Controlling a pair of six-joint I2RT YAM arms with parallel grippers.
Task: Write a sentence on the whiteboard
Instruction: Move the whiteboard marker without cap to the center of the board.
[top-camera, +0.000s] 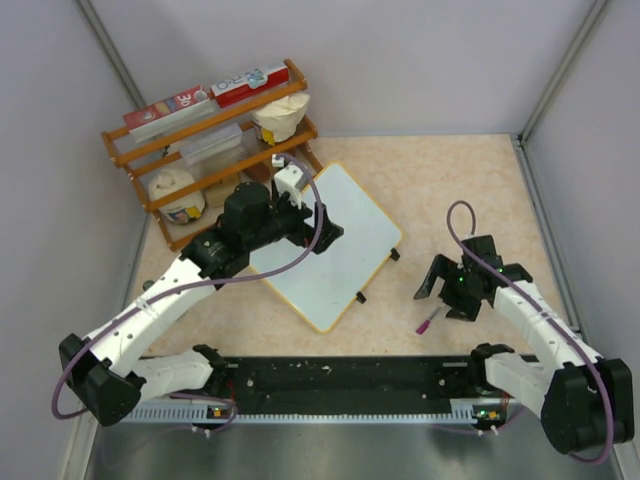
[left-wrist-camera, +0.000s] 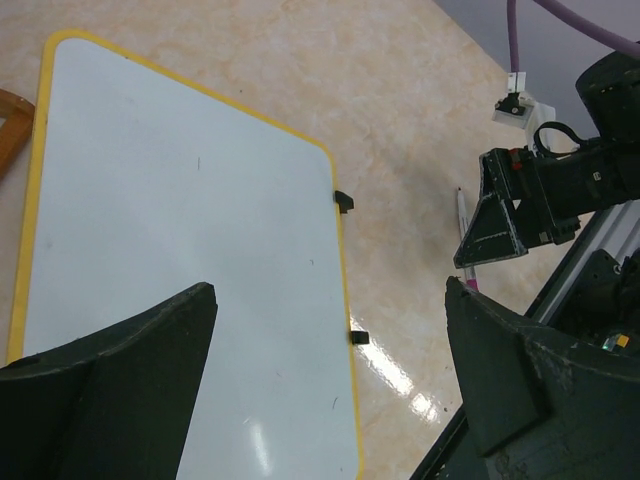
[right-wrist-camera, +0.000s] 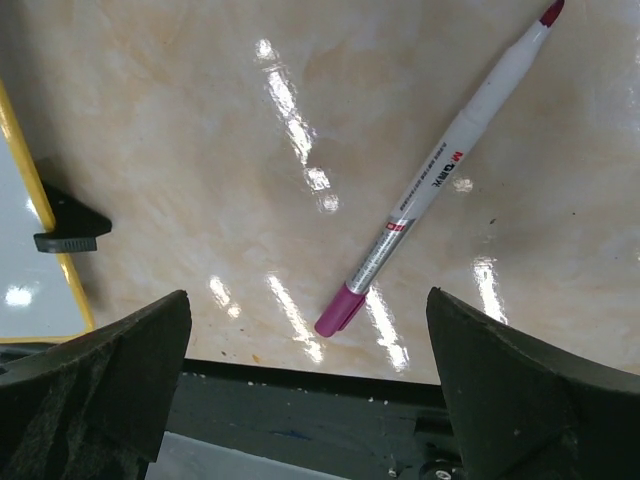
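Grey walls (top-camera: 420, 60) enclose a glossy beige tabletop (top-camera: 450, 180); a wooden rack (top-camera: 117, 149) seemingly touches the left wall.

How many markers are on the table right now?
1. The marker lies on the table under the open right claw, right of the whiteboard. Others could be hidden beneath the arms.

One whiteboard (top-camera: 340, 240) with two clips (left-wrist-camera: 343, 200) lies under the left gripper (left-wrist-camera: 328, 290). One pen (right-wrist-camera: 430, 190) lies beneath the right gripper (right-wrist-camera: 306, 295). Behind the left gripper stands one rack (top-camera: 110, 140) holding two boxes (top-camera: 165, 110), two tubs (top-camera: 280, 115) and one clear container (top-camera: 212, 143).
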